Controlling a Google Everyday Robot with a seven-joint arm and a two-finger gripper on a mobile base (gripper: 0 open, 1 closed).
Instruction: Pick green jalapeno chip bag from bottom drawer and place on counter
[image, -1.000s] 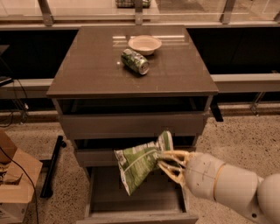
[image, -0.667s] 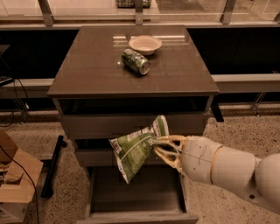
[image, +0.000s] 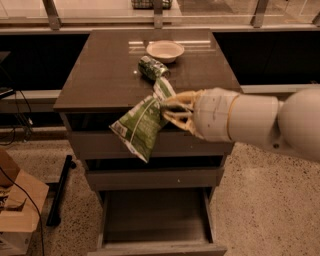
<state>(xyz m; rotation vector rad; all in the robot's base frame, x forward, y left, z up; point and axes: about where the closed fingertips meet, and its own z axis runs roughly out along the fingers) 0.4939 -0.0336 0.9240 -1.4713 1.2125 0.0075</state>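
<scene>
My gripper (image: 167, 106) is shut on the upper end of the green jalapeno chip bag (image: 142, 121), a crinkly green and white foil bag. The bag hangs tilted down to the left, in front of the counter's front edge and the top drawer. The counter (image: 105, 75) is the glossy grey-brown cabinet top. The bottom drawer (image: 155, 220) stands pulled open below, with nothing visible inside it. My white arm reaches in from the right.
A green soda can (image: 152, 67) lies on its side on the counter just behind the bag. A pale bowl (image: 165, 50) sits behind the can. A cardboard box (image: 17, 210) stands on the floor at the left.
The gripper has lifted the chip bag up from in front of the middle drawer to the level of the counter's front edge.
</scene>
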